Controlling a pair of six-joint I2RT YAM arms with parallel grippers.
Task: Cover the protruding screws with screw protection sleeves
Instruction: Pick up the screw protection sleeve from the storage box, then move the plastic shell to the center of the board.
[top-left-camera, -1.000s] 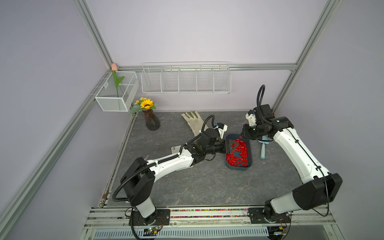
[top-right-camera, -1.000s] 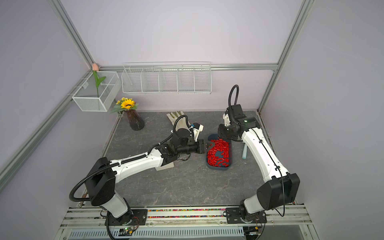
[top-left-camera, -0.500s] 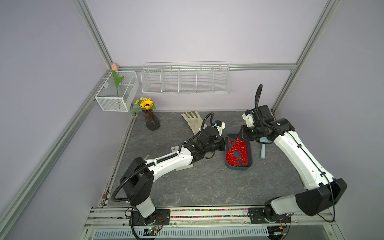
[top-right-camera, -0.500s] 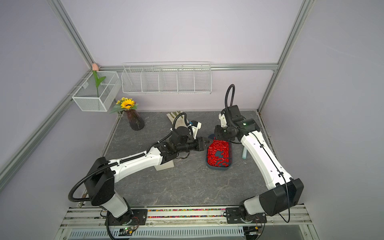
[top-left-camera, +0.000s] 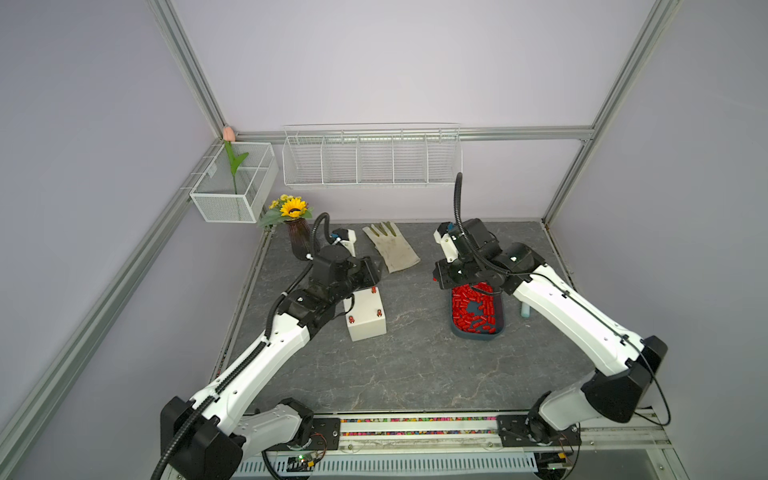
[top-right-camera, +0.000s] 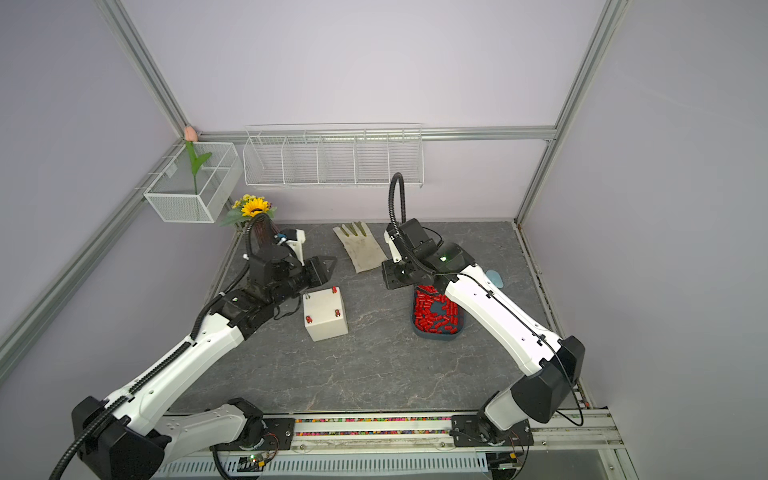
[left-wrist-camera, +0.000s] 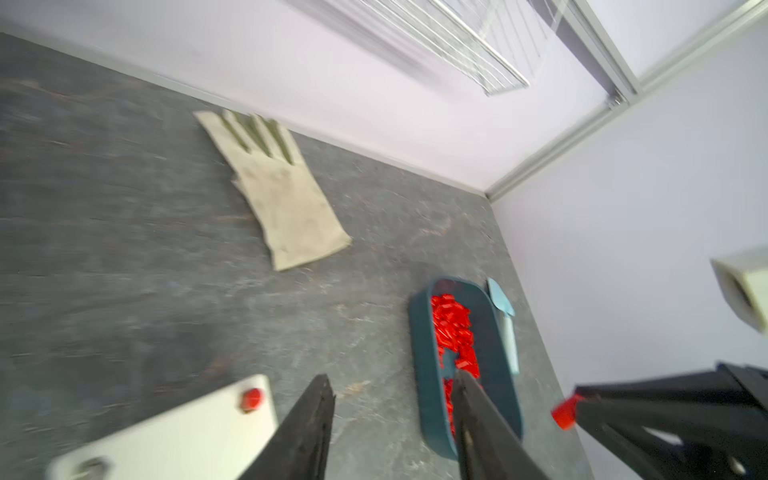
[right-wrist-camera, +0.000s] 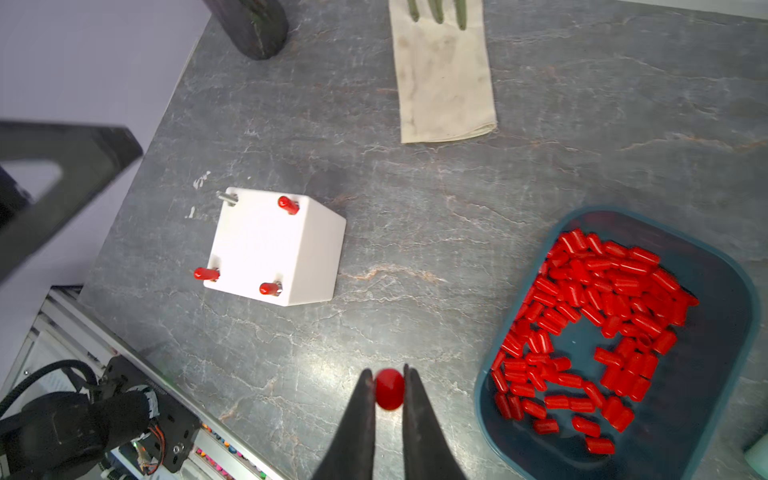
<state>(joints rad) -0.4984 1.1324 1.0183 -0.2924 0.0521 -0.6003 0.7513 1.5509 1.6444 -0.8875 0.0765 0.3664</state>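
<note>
Pinching a red cap (right-wrist-camera: 389, 390) in the right pincer (right-wrist-camera: 387, 370) at bottom centre of the wrist view, left pincer (left-wrist-camera: 390, 374) spread empty; last of four by the look, so next carry up-left to the bare screw (right-wrist-camera: 227, 198) on the white box (right-wrist-camera: 266, 245), align, press down.

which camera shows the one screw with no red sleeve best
The right wrist view: the bare screw stands sharp and unblocked at a corner of the white box. In a top view the bare screw is only a tiny grey speck. The left wrist view shows it blurred at the picture's edge.
</note>
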